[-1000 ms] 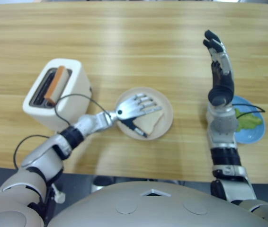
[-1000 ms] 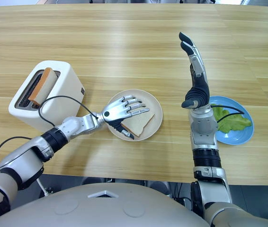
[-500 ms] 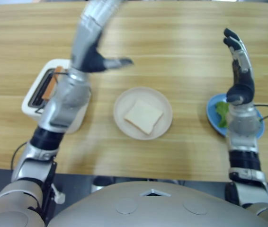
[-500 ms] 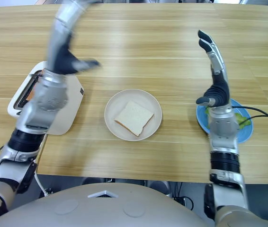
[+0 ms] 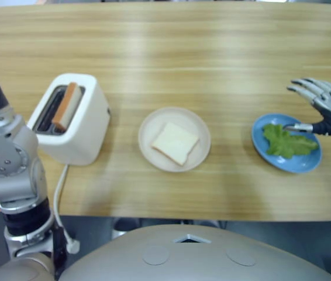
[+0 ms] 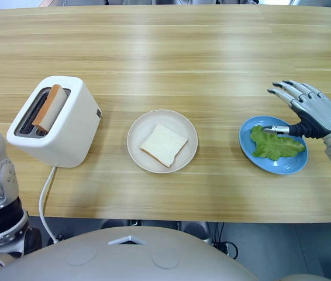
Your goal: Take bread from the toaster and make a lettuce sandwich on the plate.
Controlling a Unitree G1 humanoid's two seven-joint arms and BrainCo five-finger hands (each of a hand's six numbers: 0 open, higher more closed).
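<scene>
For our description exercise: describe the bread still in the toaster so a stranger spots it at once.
On the wooden table, find the white toaster at the left. The slice stands in its slot, crust up; the other slice lies flat on a plate.

Two head-mounted views, set slightly apart, look steeply down from close above, sharing the same surface (image 5: 212, 47), toaster (image 6: 66, 134) and plate (image 6: 154, 119).

light: bright, even, overhead | glare: pale sheen across table (image 5: 154, 52) | shadows: faint, soft
</scene>
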